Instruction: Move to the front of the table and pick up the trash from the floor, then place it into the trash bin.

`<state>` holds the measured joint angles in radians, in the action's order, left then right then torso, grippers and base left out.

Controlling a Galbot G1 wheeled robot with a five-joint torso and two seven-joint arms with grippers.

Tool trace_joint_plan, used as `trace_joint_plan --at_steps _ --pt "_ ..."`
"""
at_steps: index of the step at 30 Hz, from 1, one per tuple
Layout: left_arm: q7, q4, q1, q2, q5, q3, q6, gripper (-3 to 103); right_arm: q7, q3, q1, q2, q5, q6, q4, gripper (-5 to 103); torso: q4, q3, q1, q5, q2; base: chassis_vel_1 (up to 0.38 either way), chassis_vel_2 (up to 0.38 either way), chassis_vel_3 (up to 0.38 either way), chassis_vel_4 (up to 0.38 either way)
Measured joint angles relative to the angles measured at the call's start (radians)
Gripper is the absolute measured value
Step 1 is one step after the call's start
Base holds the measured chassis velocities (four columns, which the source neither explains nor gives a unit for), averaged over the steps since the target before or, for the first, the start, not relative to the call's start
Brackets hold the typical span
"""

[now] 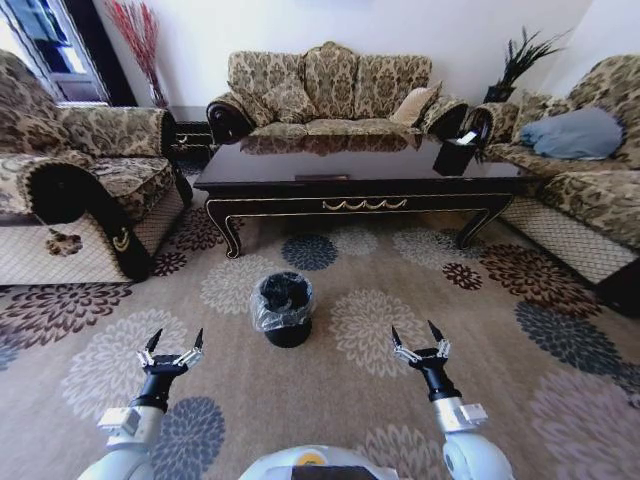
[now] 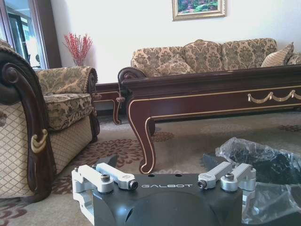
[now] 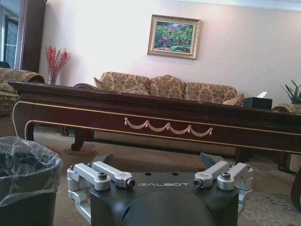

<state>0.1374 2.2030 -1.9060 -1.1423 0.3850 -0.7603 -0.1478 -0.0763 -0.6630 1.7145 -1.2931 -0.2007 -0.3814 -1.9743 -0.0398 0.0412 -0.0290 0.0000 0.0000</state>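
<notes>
The long dark table (image 1: 360,178) with gold scroll trim stands ahead of me across the carpet. The round black trash bin (image 1: 284,305), lined with a shiny plastic bag, sits on the floor between the table and my arms. My left gripper (image 1: 175,345) hangs open low at the left, just short of the bin. My right gripper (image 1: 418,337) is open at the right. Both hold nothing. The left wrist view shows the table (image 2: 211,92) and the bin's bag (image 2: 263,160) past the left gripper (image 2: 160,161). In the right wrist view, the right gripper (image 3: 156,159) faces the table (image 3: 164,117), with the bin (image 3: 26,174) beside it. The trash is out of view.
A patterned armchair (image 1: 90,190) flanks the table on the left, a sofa (image 1: 330,90) stands behind it, and another sofa (image 1: 590,180) with a blue cushion is on the right. A black tissue box (image 1: 455,155) sits on the table. Flowered carpet (image 1: 360,330) covers the floor.
</notes>
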Motion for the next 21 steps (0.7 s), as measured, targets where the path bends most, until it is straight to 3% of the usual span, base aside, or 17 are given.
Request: trace_joint_plan --at_steps 21 --pt "0.0 0.0 0.0 0.0 0.0 0.0 0.0 100 0.0 0.0 0.0 0.0 0.0 0.0 0.0 100 0.0001 0.0 0.0 -0.0001 0.0 0.15 -0.152 -0.146 0.153"
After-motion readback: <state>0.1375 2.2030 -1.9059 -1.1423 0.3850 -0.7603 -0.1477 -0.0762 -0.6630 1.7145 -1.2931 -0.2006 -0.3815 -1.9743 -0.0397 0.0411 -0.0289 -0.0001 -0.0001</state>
